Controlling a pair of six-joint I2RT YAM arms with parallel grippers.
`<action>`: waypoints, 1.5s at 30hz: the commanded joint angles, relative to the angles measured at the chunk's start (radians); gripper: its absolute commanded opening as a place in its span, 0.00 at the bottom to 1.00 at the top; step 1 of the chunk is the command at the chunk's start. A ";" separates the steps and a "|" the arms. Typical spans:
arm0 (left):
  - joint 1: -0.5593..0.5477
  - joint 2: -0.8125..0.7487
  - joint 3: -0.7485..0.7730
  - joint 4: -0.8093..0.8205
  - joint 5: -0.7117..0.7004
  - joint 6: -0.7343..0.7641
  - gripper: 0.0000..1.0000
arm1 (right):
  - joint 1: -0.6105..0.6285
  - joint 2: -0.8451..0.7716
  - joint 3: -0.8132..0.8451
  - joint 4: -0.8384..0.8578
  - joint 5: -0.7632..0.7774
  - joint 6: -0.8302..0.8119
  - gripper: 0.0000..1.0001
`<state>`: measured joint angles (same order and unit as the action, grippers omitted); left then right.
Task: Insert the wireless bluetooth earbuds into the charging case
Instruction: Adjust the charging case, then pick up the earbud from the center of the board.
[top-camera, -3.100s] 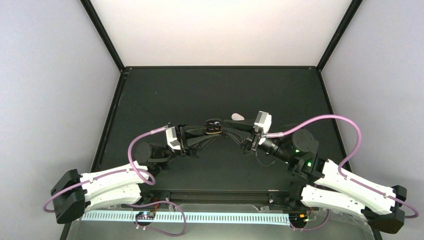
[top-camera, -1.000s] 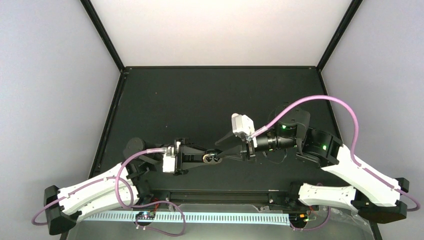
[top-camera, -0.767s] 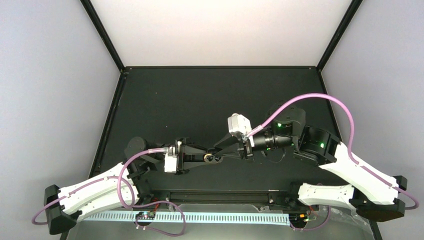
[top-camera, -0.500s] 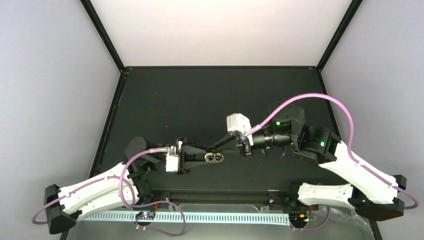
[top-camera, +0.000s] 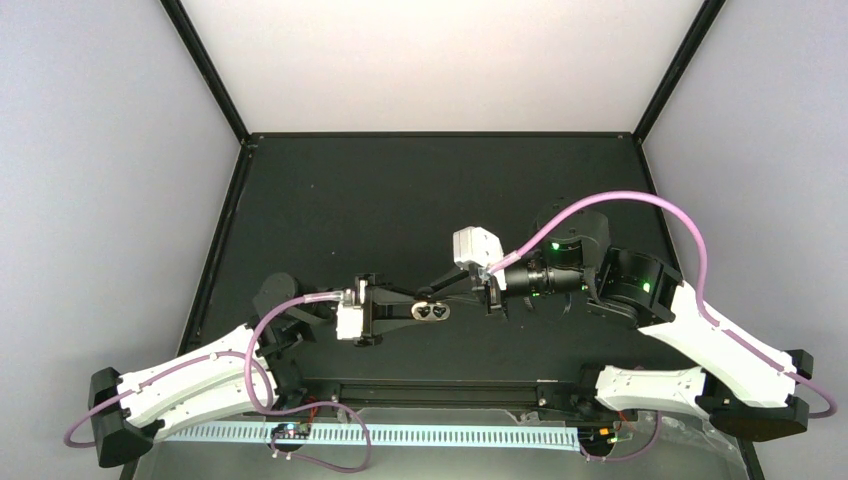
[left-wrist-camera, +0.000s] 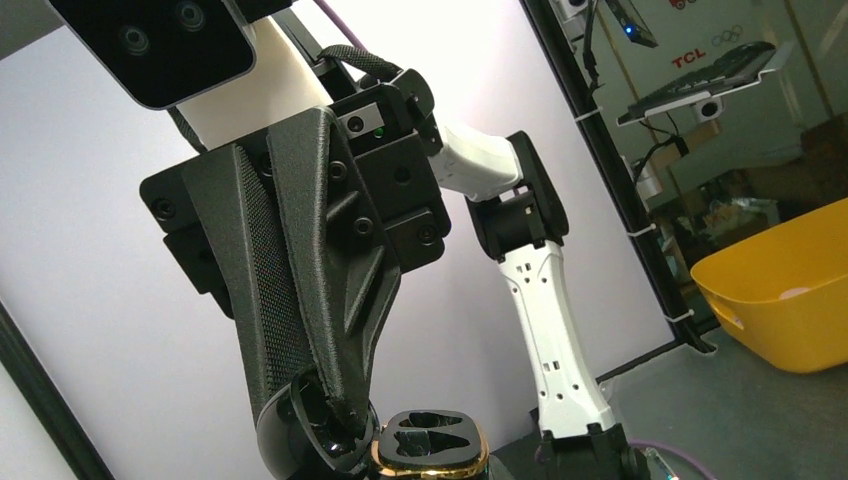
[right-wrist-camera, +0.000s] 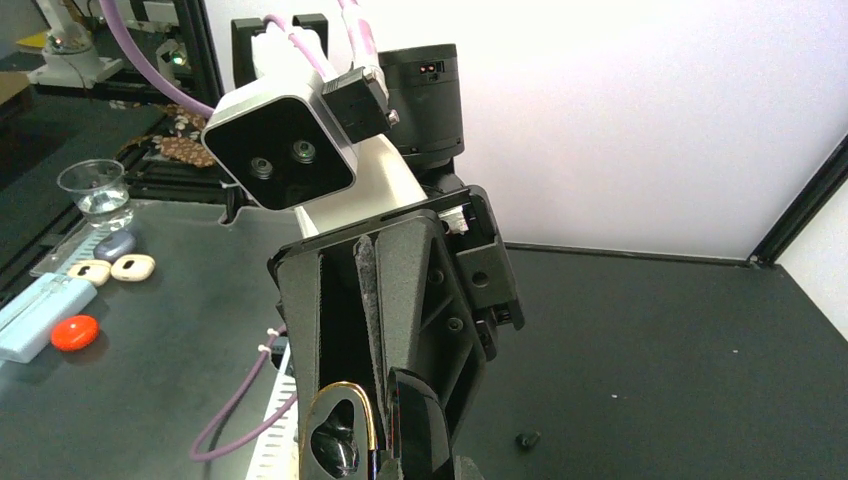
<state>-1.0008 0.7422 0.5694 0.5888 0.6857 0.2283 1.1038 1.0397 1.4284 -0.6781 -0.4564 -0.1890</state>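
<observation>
My left gripper (top-camera: 418, 312) is shut on the charging case (top-camera: 433, 312) and holds it above the table's near middle. The case is open. Its dark face with a gold rim and two sockets points up. In the left wrist view the base (left-wrist-camera: 430, 445) sits at the bottom edge with the glossy dark lid (left-wrist-camera: 300, 440) hinged open to its left. My right gripper (top-camera: 436, 292), fingers together, rests its tip (left-wrist-camera: 335, 405) in the lid. The right wrist view shows the case (right-wrist-camera: 338, 440) between the left gripper's fingers (right-wrist-camera: 380, 300). A tiny black bit (right-wrist-camera: 527, 439), maybe an earbud, lies on the table. I cannot tell what the sockets hold.
The black table (top-camera: 400, 200) has white walls on three sides. Off the table in the right wrist view are a clear cup (right-wrist-camera: 92, 188), a red puck (right-wrist-camera: 75, 332) and small pale ovals (right-wrist-camera: 130, 267). A yellow tub (left-wrist-camera: 790, 290) stands outside in the left wrist view.
Both arms came from mid-table to the near middle with the case. In the last second the case turned so both sockets face up, and the right gripper shifted slightly left.
</observation>
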 joint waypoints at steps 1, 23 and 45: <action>0.005 0.014 0.034 0.002 -0.042 0.038 0.06 | 0.009 0.010 0.015 -0.053 0.027 -0.010 0.01; 0.005 -0.038 -0.022 0.068 -0.063 0.017 0.02 | 0.019 -0.045 0.009 0.039 0.053 0.036 0.63; 0.006 -0.569 -0.052 -0.301 -0.208 0.015 0.02 | -0.140 0.237 -0.352 0.577 0.158 0.523 0.64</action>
<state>-0.9977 0.2508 0.5228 0.4332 0.5415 0.2325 1.0031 1.0882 1.0897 -0.1562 -0.1848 0.1490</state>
